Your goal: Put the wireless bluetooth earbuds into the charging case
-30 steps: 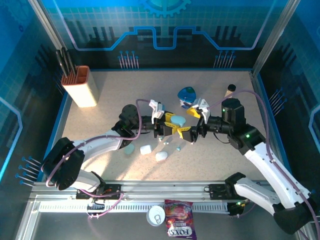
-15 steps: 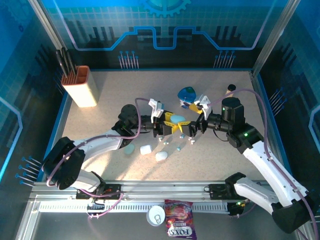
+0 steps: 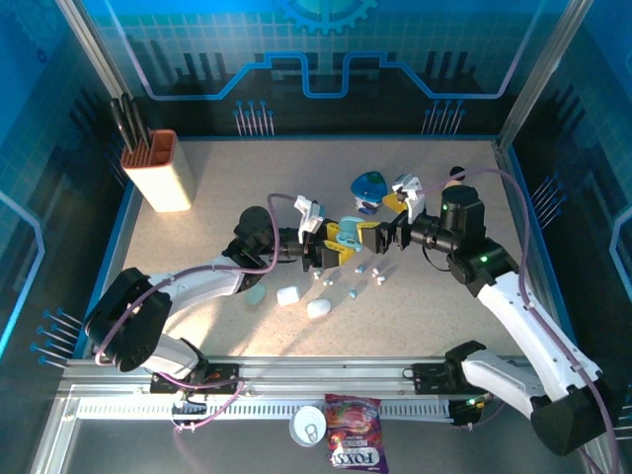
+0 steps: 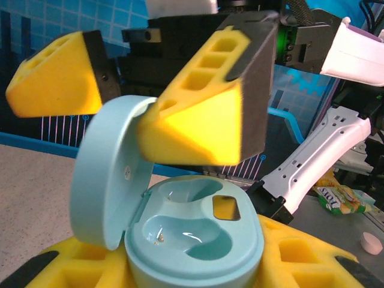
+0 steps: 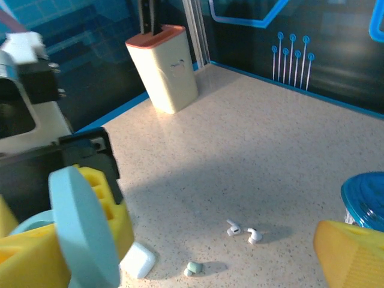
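My left gripper (image 3: 334, 249) is shut on an open pale teal charging case (image 4: 193, 235), its lid (image 4: 107, 174) standing up at the left. Both wells look empty. My right gripper (image 3: 385, 223) hovers open just right of the case, and its yellow fingers (image 4: 198, 123) hang above the case in the left wrist view. Nothing is between them. Two white earbuds (image 5: 233, 228) (image 5: 254, 235) lie side by side on the table below, and a teal earbud (image 5: 193, 268) lies nearer. In the top view the white earbuds (image 3: 379, 277) lie in front of both grippers.
A white closed case (image 5: 138, 261) lies by the left gripper, with another white case (image 3: 318, 308) and a teal one (image 3: 256, 293) nearby. A blue round object (image 3: 369, 188) sits behind the grippers. A knife block (image 3: 163, 170) stands far left. A small black cap (image 3: 456, 173) lies far right.
My right gripper has drawn back from the case, toward the back of the table, still open. The white earbuds still lie on the table. The left gripper and case stayed put.
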